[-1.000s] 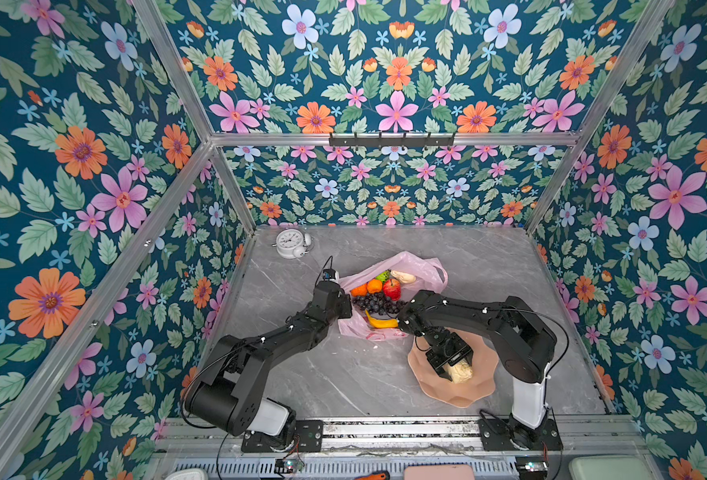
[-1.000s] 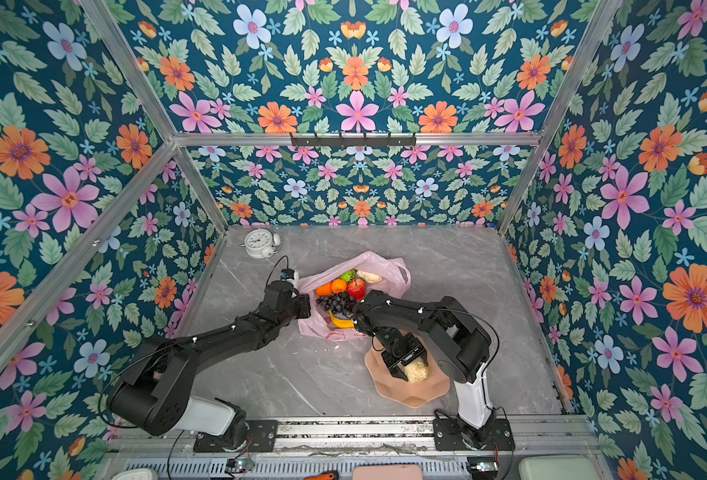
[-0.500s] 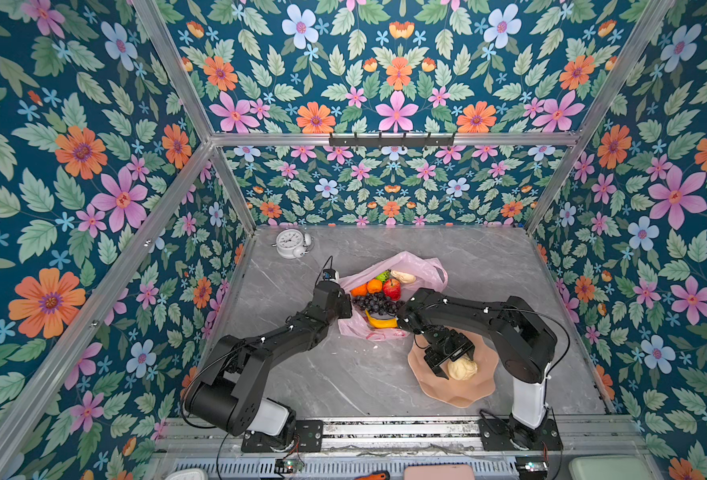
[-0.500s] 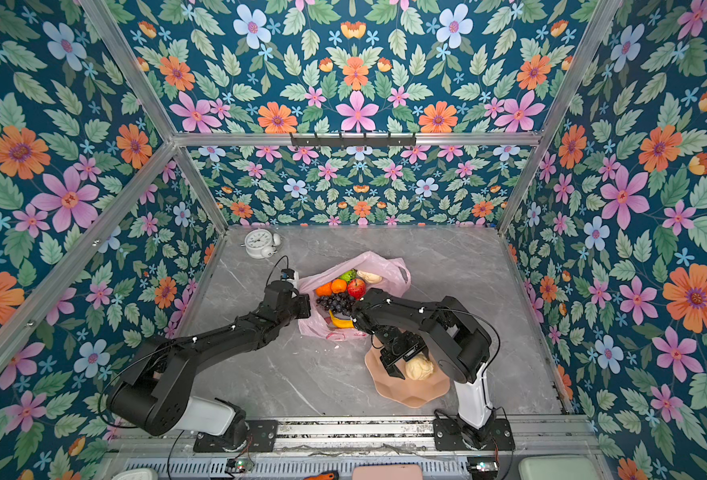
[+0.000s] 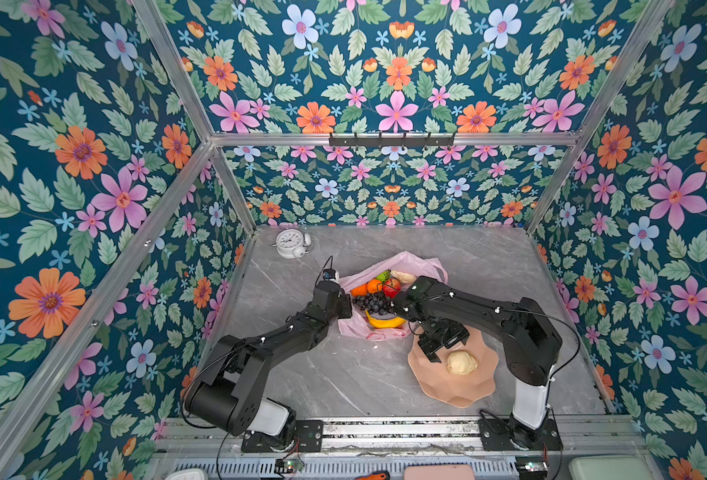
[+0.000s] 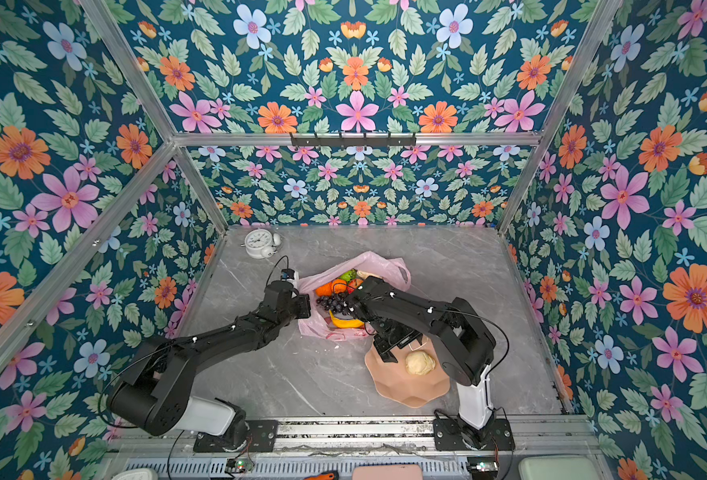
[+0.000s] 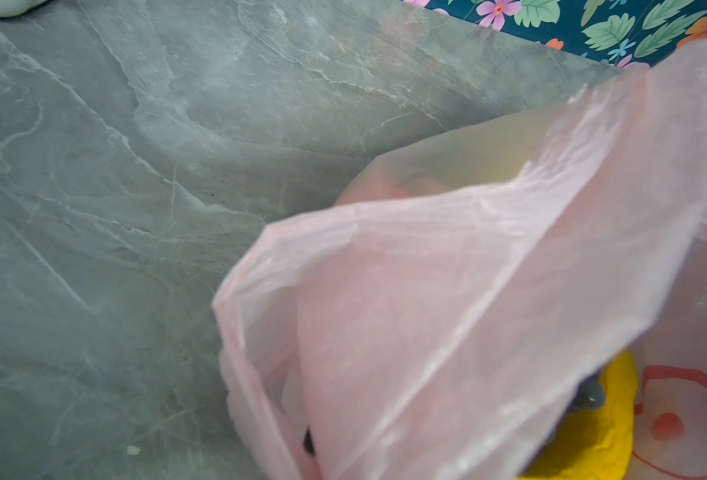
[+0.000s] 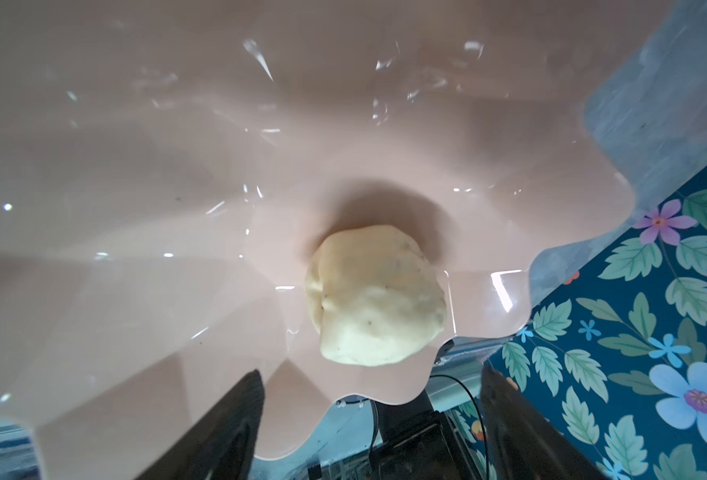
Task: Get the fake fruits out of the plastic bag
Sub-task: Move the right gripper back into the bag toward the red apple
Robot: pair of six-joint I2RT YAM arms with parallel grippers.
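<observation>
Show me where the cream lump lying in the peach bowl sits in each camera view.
Top view: cream lump right of centre, low, in the peach bowl.
Top view: cream lump nearer centre, low.
Left wrist: not in it.
Right wrist: middle of the picture, slightly low.
Shared landmark: the peach bowl's scalloped rim.

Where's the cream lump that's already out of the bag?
The cream lump lies in the pink bowl at the table's near right in both top views, just off the open right hand, untouched.
</observation>
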